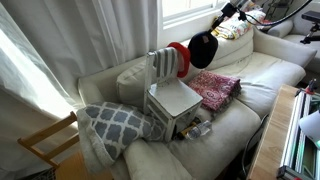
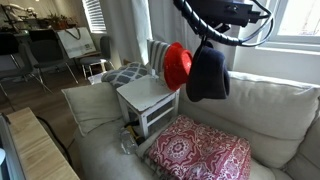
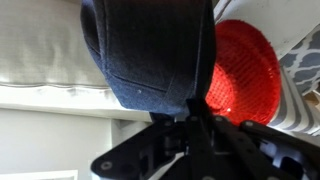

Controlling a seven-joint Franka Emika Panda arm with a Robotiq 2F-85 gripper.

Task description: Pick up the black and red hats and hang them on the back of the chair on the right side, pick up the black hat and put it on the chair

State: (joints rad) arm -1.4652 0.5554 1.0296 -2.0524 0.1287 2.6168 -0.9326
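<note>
Dangling limp from the gripper [image 2: 207, 42], the black hat [image 2: 208, 72] looks plain, all dark and soft, sagging like a pouch. The wrist view shows a stitched seam across its fabric [image 3: 150, 50]. It's in the air just beside the chair [image 2: 148, 100] back, above the sofa [image 2: 270, 110] seat and over the pink cloth [image 2: 200, 150]. The red hat [image 2: 178, 65] hangs on the chair back right next to it. Can't tell whether the two hats touch. In the wrist view the red hat [image 3: 240, 70] is a knit-textured disc behind the black one.

The arm [image 1: 245, 12] reaches in from high up near the window, w/ the gripper [image 1: 218, 30] angled down twd the chair [image 1: 172, 98]. The jaws are pinched together on the black hat's [image 1: 203, 50] top edge, and fabric is bunched betw. them at the gripper [image 3: 192, 112].
</note>
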